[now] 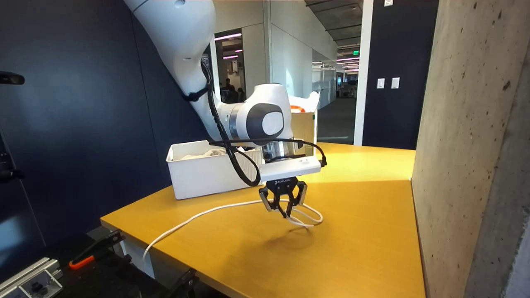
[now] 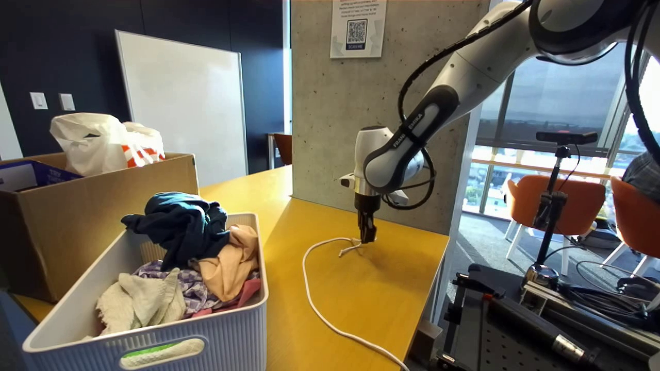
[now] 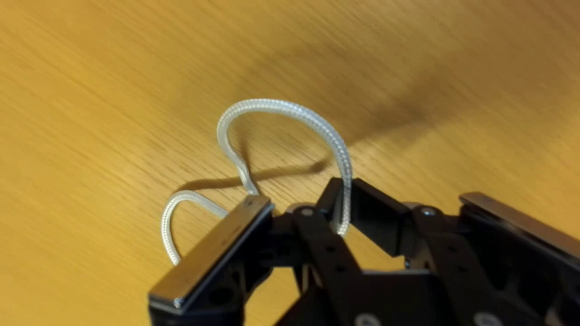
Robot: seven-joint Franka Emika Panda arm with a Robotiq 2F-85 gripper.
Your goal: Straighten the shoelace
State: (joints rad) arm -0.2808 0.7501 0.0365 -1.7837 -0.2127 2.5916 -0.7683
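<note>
The shoelace (image 1: 207, 211) is a thin white cord on the yellow table (image 1: 364, 240). It also shows in an exterior view (image 2: 308, 288), curving from the gripper to the table edge and hanging over it. My gripper (image 1: 286, 213) is low over the table, also visible in an exterior view (image 2: 367, 238). In the wrist view, the fingertips (image 3: 346, 190) are closed together with the shoelace (image 3: 267, 105) pinched between them. The cord near the gripper forms a raised loop and a smaller curl beside the left finger. Part of it is hidden behind that finger.
A white bin (image 1: 211, 178) of clothes stands on the table, also seen in an exterior view (image 2: 227, 330). A cardboard box (image 2: 103, 216) with white bags is beside it. A concrete pillar (image 1: 472, 145) borders the table. A black cart (image 2: 495, 330) with tools stands by the edge.
</note>
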